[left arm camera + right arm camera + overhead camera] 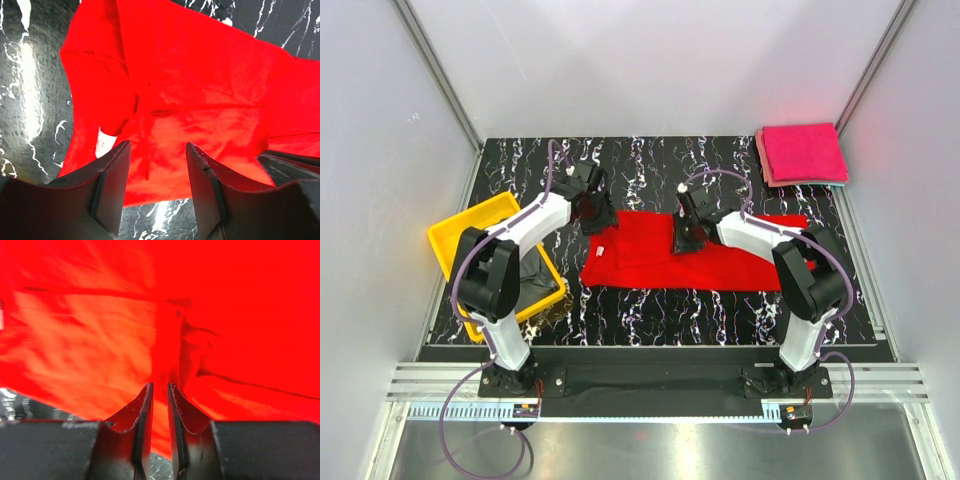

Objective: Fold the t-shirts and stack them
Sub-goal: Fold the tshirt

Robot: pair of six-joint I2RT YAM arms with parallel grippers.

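Yellow tray (455, 232), far left: holds a dark grey shirt (535, 275).
Left gripper (157, 150): jaws apart, above the red shirt's left end, near its white label (104, 142).
Red shirt (640, 262): spread across the middle of the table (660, 305).
Right gripper (160, 387): jaws nearly together, empty, just above the red shirt.
Pink shirts (803, 150): folded stack, back right corner.

Left arm (535, 225) stretched forward, left gripper (156, 150) angled down, jaws partly open. Right arm (760, 235) folded inward, right gripper (160, 390) empty above red t-shirt (225, 300).
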